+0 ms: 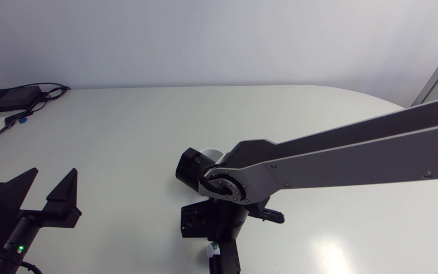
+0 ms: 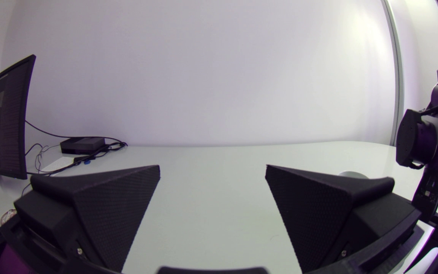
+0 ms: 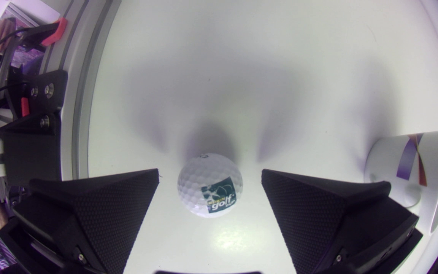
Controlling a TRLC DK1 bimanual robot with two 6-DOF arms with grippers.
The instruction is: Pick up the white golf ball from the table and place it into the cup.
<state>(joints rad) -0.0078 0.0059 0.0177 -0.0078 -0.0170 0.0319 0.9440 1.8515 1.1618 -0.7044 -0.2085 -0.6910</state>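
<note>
**Right gripper open around golf ball, cup beside it**

Head view: the right arm [image 1: 340, 160] is seen coming in from the right edge and reaching past the middle of the white surface [image 1: 127, 125], wrist pointed down. The white golf ball [image 1: 213, 248] is partly seen under that wrist, on the surface near the near edge. Only a bit of the white cup [image 1: 212, 153] rim is shown behind the arm's black joint. The left gripper [image 1: 48, 182] is parked at the near left, fingers spread wide, nothing held. A black box [image 1: 8, 98] with cables is placed at the far left corner.

Left wrist view: the left gripper [image 2: 212, 169] is shown wide open over bare surface. The cup rim [image 2: 352, 174] is glimpsed past one finger, with the right arm above it.

Right wrist view: the right gripper [image 3: 210, 172] is held open, pointing down. The golf ball [image 3: 209, 185] is seen resting on the surface between the fingers, with a gap on each side, touched by neither. The cup [image 3: 413, 171] is seen just beside one finger, apart from the ball.
</note>
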